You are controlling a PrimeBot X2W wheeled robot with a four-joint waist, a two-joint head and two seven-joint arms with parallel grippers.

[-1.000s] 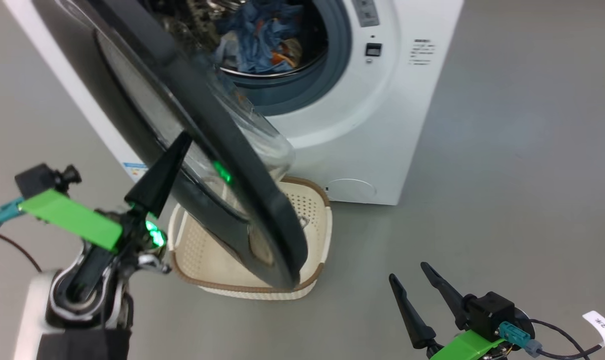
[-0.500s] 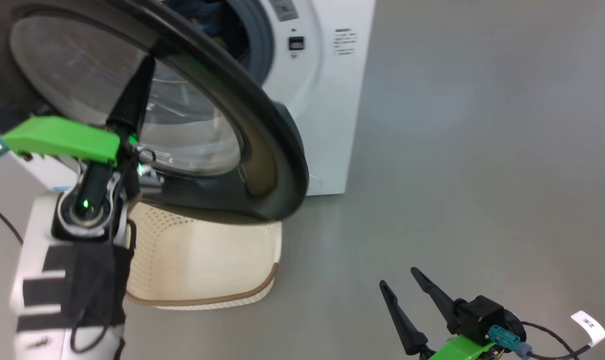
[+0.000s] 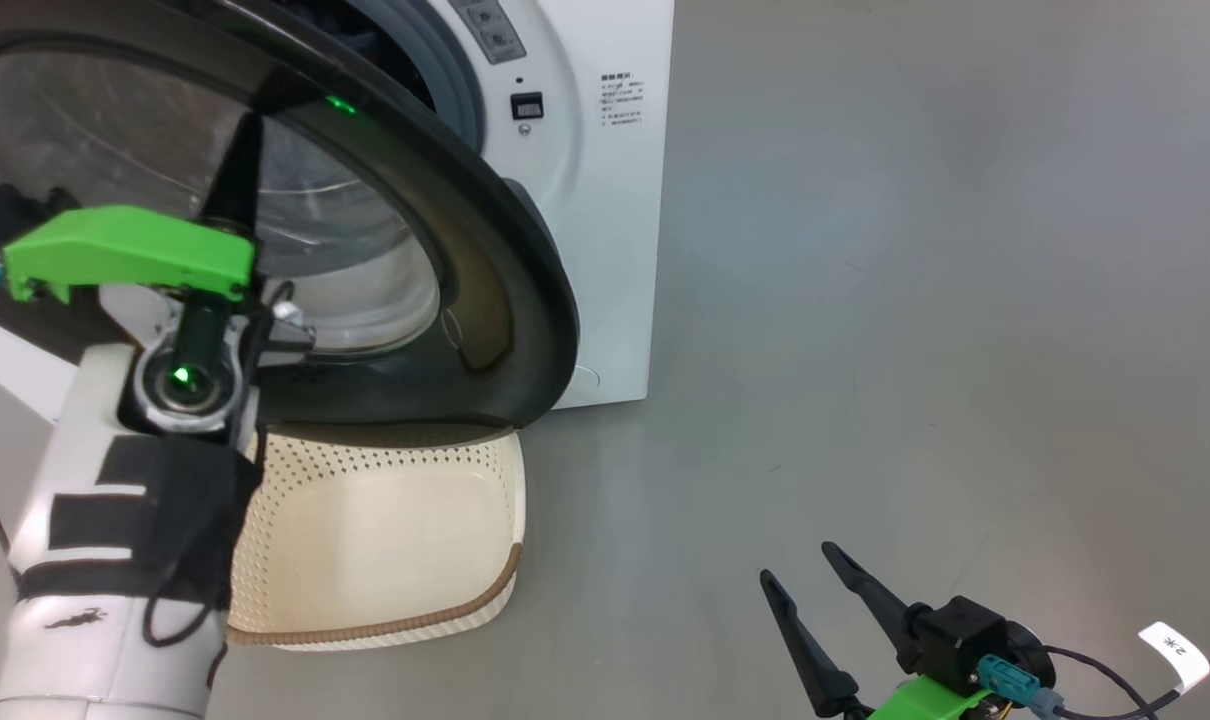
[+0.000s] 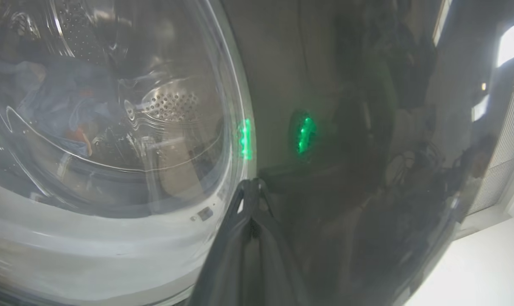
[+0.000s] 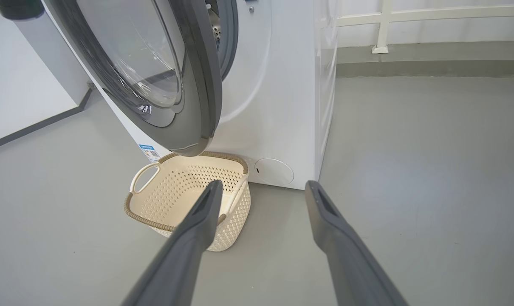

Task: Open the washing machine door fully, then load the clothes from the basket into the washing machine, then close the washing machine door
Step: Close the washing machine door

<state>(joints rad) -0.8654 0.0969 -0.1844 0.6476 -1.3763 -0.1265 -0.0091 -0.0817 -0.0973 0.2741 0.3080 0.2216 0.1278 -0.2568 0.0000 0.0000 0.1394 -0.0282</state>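
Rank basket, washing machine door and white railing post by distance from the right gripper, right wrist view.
1. The basket: on the floor, just ahead-left of the open right gripper.
2. The washing machine door: partly open, hanging over the basket's far end, upper left.
3. The white railing post: by the back wall, upper right.

A white tag (image 3: 1177,647) on a black cable (image 3: 1085,655) bore a "2" and an unclear mark. Print (image 3: 621,100) and a blue sticker (image 5: 149,152) on the washing machine (image 3: 605,260) were illegible.
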